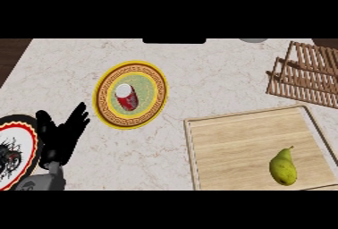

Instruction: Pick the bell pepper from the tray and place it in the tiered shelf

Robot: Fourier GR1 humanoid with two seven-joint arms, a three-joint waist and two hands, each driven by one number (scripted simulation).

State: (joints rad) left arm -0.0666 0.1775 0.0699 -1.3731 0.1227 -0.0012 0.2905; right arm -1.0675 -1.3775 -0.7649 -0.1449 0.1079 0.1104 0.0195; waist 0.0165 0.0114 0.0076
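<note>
A bell pepper is seen on the wooden tray (224, 147) at four o'clock. The wooden shelf (305, 74) is cut off at two o'clock. The left hand (63, 136), fingers spread, is raised at eight o'clock.

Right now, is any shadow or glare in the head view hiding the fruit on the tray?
Head view: light is even, with no glare on the yellow-green bell pepper, which shows in full; only a soft shadow lies under it on the light wooden tray. The black left robot hand at the lower left covers nothing there.
</note>
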